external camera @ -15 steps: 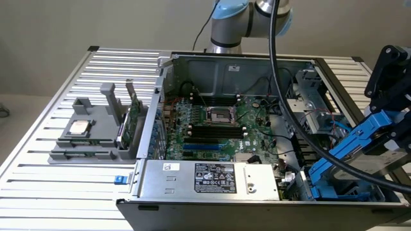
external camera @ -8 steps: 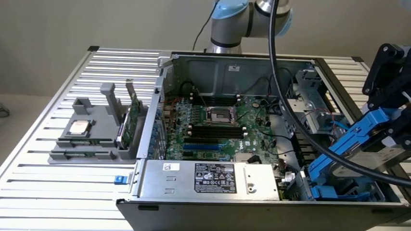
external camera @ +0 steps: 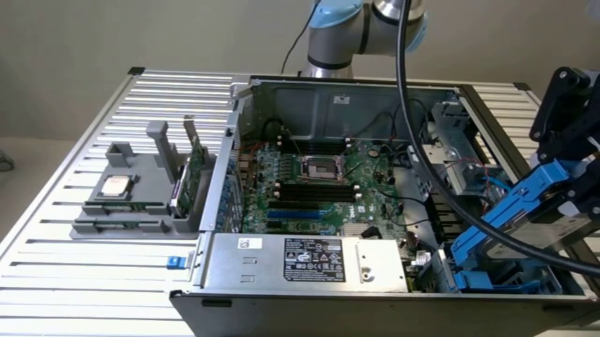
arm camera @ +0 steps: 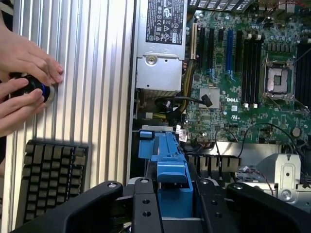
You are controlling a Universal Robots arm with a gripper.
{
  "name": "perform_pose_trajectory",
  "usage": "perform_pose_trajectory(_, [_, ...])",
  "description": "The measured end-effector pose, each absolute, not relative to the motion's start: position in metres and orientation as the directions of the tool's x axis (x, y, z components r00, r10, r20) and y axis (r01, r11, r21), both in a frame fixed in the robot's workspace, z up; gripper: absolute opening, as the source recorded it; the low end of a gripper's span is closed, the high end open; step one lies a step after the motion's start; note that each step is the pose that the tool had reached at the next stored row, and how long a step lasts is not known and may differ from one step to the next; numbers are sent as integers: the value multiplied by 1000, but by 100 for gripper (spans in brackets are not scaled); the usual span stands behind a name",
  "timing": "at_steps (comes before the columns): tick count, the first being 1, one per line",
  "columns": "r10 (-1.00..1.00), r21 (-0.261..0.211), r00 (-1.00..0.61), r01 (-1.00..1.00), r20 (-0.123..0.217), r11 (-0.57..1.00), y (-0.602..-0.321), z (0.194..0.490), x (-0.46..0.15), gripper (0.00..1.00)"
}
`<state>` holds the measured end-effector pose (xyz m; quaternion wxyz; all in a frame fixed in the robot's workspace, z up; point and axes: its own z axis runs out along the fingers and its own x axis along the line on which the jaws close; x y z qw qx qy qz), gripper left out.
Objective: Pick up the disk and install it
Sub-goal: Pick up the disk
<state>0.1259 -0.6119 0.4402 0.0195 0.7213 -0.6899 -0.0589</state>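
Observation:
The disk (external camera: 513, 209) hangs tilted in its blue plastic carrier over the right front corner of the open computer case (external camera: 328, 105). My gripper (external camera: 565, 199) is shut on it from the exterior view's right. Part of the drive's grey body shows under the black fingers. In the wrist view the blue carrier of the disk (arm camera: 167, 155) sticks out between my two black fingers (arm camera: 146, 206). My gripper (arm camera: 172, 201) is above the case's front edge. Blue drive-bay rails (external camera: 487, 279) lie just below the disk.
Inside the case lie the green motherboard (external camera: 328, 182) and a silver power supply (external camera: 310, 260). A thick black cable (external camera: 440, 168) crosses above. A grey fixture (external camera: 131, 210) holds a small chip and a green card. A person's hands (arm camera: 24, 77) and a keyboard (arm camera: 51, 177) are beside the case.

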Motion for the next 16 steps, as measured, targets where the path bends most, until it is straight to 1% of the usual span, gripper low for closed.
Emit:
perform_pose_trajectory(8, [-996,115,48,-992,-71,-56,-612,435,126,33])
perform_pose_trajectory(16, [-996,177,43,-983,-74,-56,-610,436,125,33])
